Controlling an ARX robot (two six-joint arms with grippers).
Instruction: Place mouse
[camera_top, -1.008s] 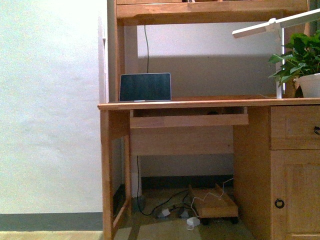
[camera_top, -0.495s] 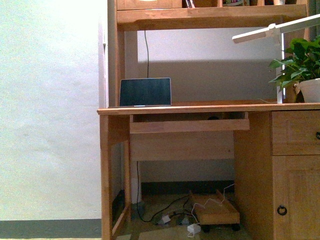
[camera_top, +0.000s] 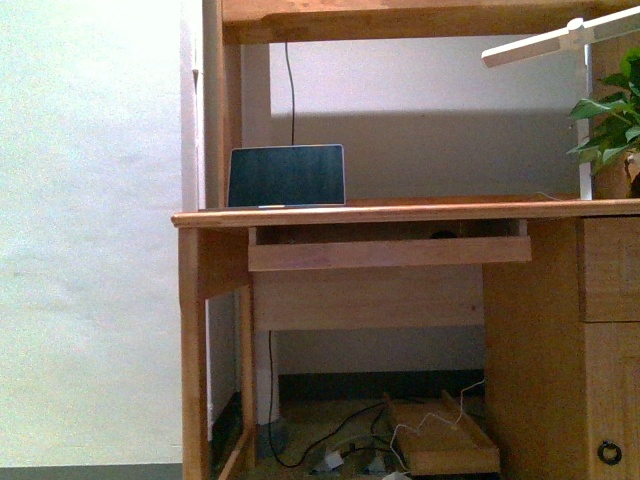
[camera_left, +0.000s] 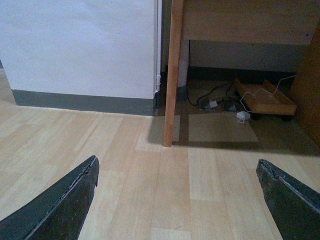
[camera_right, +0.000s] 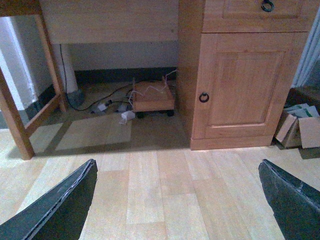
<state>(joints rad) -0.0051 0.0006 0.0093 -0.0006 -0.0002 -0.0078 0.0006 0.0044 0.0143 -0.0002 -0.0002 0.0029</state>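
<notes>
DESK LOOMS LARGER. The wooden desk fills more of your front view than a second ago, and its plant is pushed to the right edge. The base has closed in, but the approach is still under way and the handling has not begun. Below the desktop, at centre frame, the pull-out tray sits pushed in, with the open laptop above its left end. A small dark hump just over the tray's front lip, right of centre, is likely the mouse lying in the tray, though it is too small to be sure. Neither arm shows in your front view. Both wrist cameras look down at the plank floor before the desk, so you have both arms low. The left gripper and right gripper are each spread wide, with nothing between the fingers.
</notes>
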